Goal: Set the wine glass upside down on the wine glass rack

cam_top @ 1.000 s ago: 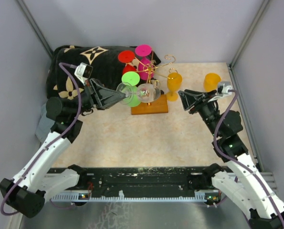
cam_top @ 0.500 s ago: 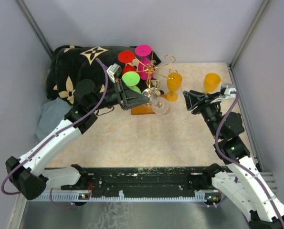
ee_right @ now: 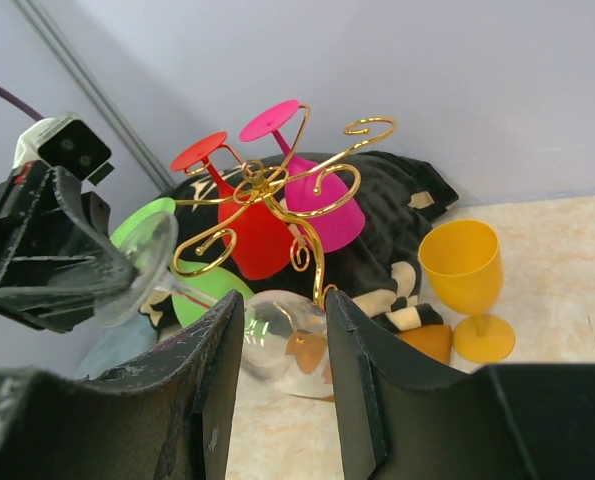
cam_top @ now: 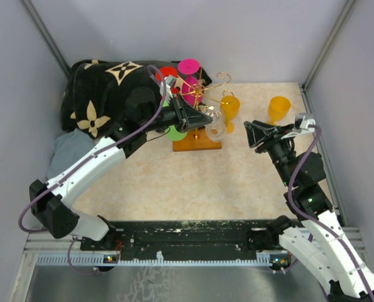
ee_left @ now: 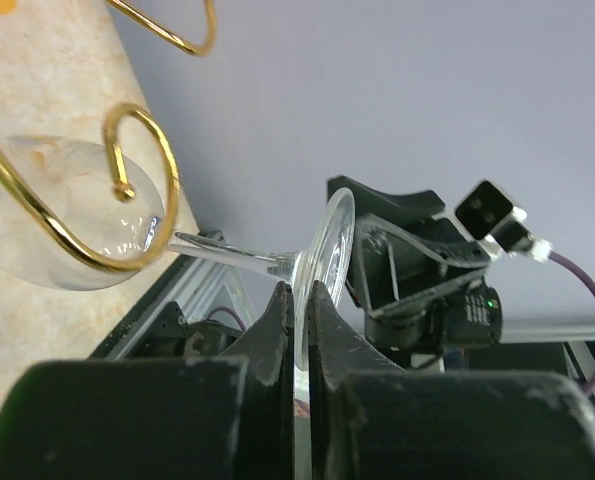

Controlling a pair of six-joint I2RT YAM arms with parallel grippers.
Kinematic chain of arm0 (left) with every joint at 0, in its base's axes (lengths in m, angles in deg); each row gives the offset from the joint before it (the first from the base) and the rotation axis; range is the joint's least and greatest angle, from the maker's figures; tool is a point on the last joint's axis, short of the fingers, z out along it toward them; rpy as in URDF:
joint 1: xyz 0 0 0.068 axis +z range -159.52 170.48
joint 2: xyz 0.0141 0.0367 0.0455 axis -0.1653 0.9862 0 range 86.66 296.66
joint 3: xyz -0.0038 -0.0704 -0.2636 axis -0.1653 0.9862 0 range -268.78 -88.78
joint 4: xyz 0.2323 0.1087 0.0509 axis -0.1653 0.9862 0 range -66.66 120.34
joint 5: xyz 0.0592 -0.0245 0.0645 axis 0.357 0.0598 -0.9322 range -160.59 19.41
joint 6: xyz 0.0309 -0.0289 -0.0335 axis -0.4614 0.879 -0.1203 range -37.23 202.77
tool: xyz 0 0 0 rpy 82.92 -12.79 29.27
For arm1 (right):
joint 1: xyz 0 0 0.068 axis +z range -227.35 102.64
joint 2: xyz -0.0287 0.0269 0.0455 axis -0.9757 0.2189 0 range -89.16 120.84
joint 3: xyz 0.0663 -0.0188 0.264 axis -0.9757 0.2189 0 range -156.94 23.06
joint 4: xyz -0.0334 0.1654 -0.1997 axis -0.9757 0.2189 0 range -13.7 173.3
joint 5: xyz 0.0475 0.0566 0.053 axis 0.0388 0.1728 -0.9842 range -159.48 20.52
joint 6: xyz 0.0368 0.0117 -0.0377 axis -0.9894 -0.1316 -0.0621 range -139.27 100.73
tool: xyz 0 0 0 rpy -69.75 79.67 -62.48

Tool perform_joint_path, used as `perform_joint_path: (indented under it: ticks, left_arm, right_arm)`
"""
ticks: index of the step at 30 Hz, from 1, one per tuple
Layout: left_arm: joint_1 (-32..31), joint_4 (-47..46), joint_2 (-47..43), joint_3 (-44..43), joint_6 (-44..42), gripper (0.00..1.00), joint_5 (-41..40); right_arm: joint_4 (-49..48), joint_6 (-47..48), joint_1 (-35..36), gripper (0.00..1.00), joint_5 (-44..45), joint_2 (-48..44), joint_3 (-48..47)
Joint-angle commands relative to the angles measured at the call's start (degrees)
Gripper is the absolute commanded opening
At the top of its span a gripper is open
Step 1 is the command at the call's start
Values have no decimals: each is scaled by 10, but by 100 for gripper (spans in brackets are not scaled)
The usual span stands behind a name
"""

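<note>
At the table's (cam_top: 237, 182) far edge the left gripper (ee_left: 299, 295) clamps the wine glass (ee_left: 97, 225) by its foot, stem sloping down, bowl beside the rack (ee_right: 267, 185); right gripper (ee_right: 282, 305) gapes empty.

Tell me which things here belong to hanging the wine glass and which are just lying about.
In the job: clear wine glass, held by its foot in the left end effector; gold wine glass rack.
Lying about: two yellow goblets; black patterned blanket; red, pink and green glasses hung on the rack.
</note>
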Motion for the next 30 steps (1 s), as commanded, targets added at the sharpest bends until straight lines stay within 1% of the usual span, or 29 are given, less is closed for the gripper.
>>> perform_joint_path:
  ticks: [1,12,18,24,30]
  left_arm:
    - [-4,1,12,-44,-24,0,-40]
    - [-5,20,38,-83,-41,0,-102]
    - [-5,23,58,-99,-43,0,-119]
    - [-5,24,58,-100,-45,0,-154]
    - [-3,9,40,-79,-39,0,-195]
  right_arm:
    - [-11,11,-2,39,3,-11,-23]
    - [-19,7,-2,39,-3,-11,-13]
    - [-21,7,-2,39,-5,-9,-14]
    - [-20,8,-2,39,-5,-8,-13]
    - [-25,5,-2,39,-10,-1,-10]
